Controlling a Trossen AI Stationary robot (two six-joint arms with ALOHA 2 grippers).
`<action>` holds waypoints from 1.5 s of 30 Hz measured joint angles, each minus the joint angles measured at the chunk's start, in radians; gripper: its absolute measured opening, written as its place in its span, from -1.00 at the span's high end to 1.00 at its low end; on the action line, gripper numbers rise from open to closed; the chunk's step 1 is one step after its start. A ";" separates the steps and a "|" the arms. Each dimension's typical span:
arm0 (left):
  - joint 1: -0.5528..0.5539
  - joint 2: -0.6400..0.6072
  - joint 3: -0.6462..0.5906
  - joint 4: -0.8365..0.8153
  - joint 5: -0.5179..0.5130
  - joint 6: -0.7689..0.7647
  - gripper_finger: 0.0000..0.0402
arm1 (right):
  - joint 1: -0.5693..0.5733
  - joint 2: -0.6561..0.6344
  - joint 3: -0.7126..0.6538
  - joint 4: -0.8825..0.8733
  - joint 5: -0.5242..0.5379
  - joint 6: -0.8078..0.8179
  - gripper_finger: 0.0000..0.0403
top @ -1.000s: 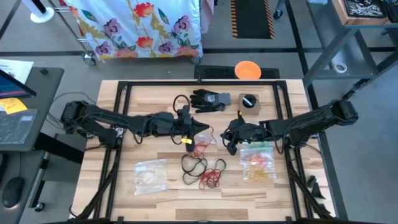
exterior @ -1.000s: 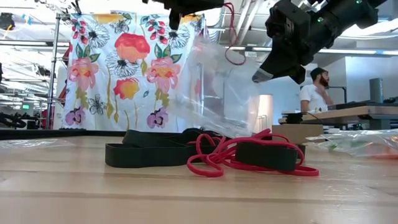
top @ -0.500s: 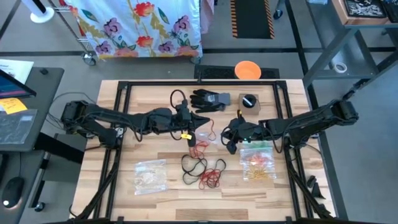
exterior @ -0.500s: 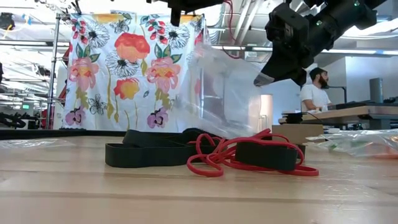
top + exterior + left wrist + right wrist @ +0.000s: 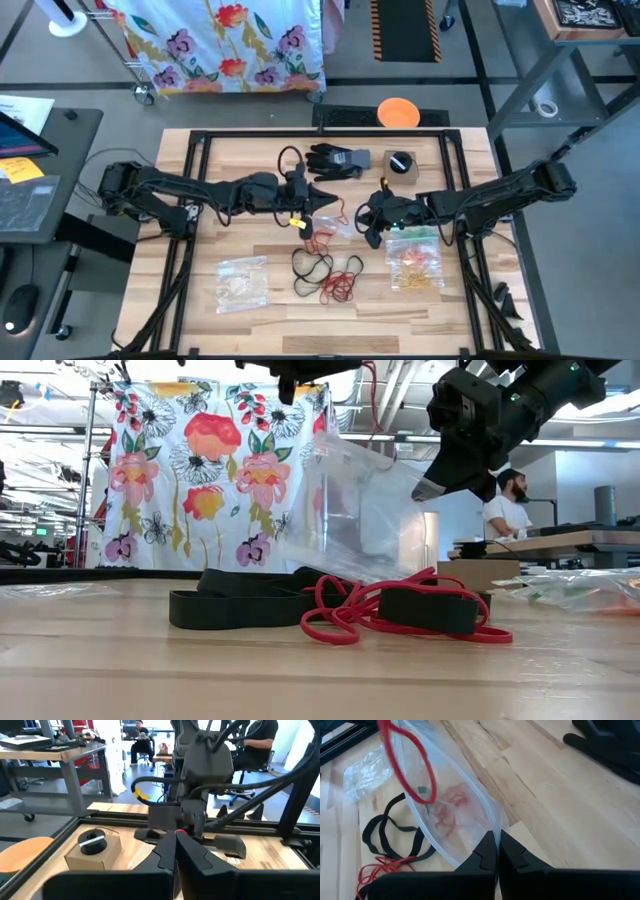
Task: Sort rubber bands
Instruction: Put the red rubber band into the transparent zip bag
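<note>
Right gripper (image 5: pixel 496 845) clamped on clear bag (image 5: pixel 451 815) rim. Left gripper (image 5: pixel 175 842) clenched on red rubber band (image 5: pixel 402 762), dangling it at bag mouth. Remaining rubber bands (image 5: pixel 328 276) below both grippers on table (image 5: pixel 240 160).

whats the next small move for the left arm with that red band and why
Probably lower the red rubber band further into the clear bag's mouth, then let go. The left gripper is shut on the band, which hangs at the opening. The right gripper is shut on the bag's rim, holding it up, and red bands already lie inside.
</note>
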 joint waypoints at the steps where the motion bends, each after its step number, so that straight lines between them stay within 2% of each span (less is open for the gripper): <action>1: -0.003 0.000 0.000 -0.007 0.000 -0.003 1.00 | 0.000 0.000 0.000 0.000 0.000 -0.003 1.00; 14: -0.024 0.016 -0.006 -0.024 -0.001 -0.022 1.00 | 0.000 0.000 0.000 0.000 0.000 -0.005 1.00; 17: -0.025 0.059 -0.006 0.022 -0.002 -0.029 1.00 | -0.013 0.000 0.000 0.042 -0.003 0.030 1.00; 20: -0.024 0.126 -0.005 0.066 -0.002 -0.030 1.00 | -0.038 0.000 0.000 0.073 -0.008 0.139 1.00; 24: -0.020 0.195 0.019 0.064 -0.051 -0.005 1.00 | -0.090 0.000 0.000 0.055 -0.156 0.187 1.00; 27: -0.019 0.195 0.041 0.065 -0.092 0.020 1.00 | -0.141 0.000 0.000 0.037 -0.318 0.197 1.00; 28: -0.018 0.190 0.046 0.065 -0.097 0.031 1.00 | -0.154 0.000 0.000 0.039 -0.341 0.192 1.00; 32: -0.020 0.157 0.062 0.056 -0.082 0.053 1.00 | -0.175 0.000 0.000 0.025 -0.339 0.189 1.00; 40: -0.023 0.130 0.084 -0.118 -0.079 0.012 1.00 | -0.180 0.000 0.000 0.025 -0.340 0.188 1.00; 45: -0.023 0.130 0.084 -0.158 -0.111 0.011 1.00 | -0.179 0.000 0.000 0.026 -0.340 0.188 1.00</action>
